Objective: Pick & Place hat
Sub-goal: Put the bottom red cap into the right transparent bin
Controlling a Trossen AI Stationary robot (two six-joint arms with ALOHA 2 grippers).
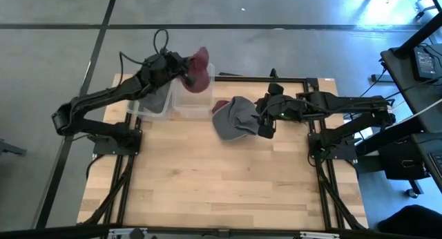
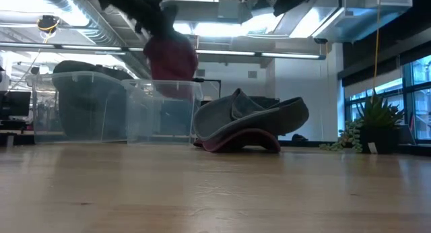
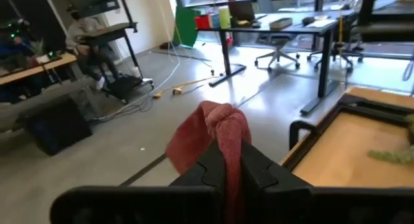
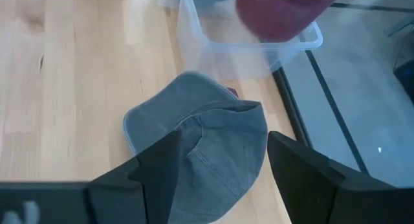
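Two hats matter to me at this moment. One is the red hat [image 1: 199, 66], which my left gripper [image 1: 185, 76] holds clamped by a fold of cloth, raised in the air above the clear bin [image 1: 193, 94] at the far edge of the tabletop [image 1: 228, 177]. In the left wrist view the red cloth [image 3: 217, 140] is bunched between my fingers, so the grasp looks firm. I judge that I am in the placing step: the hat is carried, but it is not yet released.

For the next move I need to bring the left gripper lower inside the walls of the bin and only then spread the fingers, otherwise the hat can catch on the rim.

My right gripper [image 4: 220, 159] hangs with fingers apart high above the grey hat [image 1: 238, 118], which lies on the tabletop beside the bin, on top of another red hat [image 2: 232, 142]. It will probably be my next pick.
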